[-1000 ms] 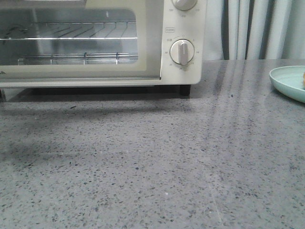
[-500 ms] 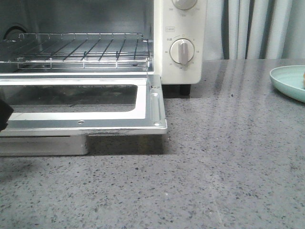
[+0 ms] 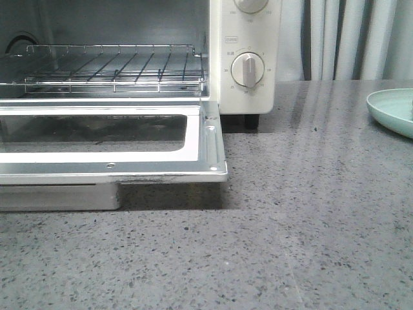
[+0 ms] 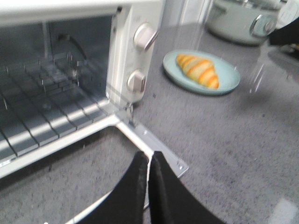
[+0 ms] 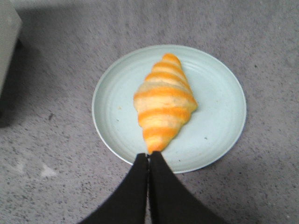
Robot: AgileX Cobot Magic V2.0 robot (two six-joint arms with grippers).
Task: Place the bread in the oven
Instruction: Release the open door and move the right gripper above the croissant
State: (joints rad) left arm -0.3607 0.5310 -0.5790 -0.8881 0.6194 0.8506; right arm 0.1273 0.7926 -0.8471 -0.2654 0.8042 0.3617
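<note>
Oven point(image 3: 245, 39): 1, cream-white, at the back left of the grey speckled table point(image 3: 310, 226); also seen from the left wrist view point(image 4: 126, 60).
Oven door point(image 3: 210, 145): 1, dropped fully open, lying flat toward the front, glass pane framed in metal.
Rack point(image 3: 110, 64): 1 wire rack inside the open oven, bare, nothing on it.
Knobs: 2 round dials on the right-hand panel, 1 in full view point(image 3: 247, 70) and 1 cut off by the upper edge point(image 3: 250, 5); both visible in the left wrist view.
Bread point(image 5: 163, 102): 1 roll, golden-orange with lighter cream stripes, lying on the plate, well apart from the oven; seen too from the left wrist view point(image 4: 198, 70).
Plate point(image 5: 219, 126): 1, pale green, round, on the table to the right of the oven; only its left edge visible in the front view point(image 3: 390, 110).
Pot point(image 4: 238, 21): 1 pale green pot with a lid, behind the plate, blurred.
Curtain point(image 3: 348, 39): pale folds behind the table, to the right of the oven.
Left gripper point(image 4: 148, 163): 1, dark fingers pressed together with no gap, nothing held, hovering over the front corner of the open door.
Right gripper point(image 5: 148, 161): 1, dark fingers closed against each other, nothing held, tips above the near rim of the plate, just beside the pointed end of the bread; contact with the bread impossible to tell.
</note>
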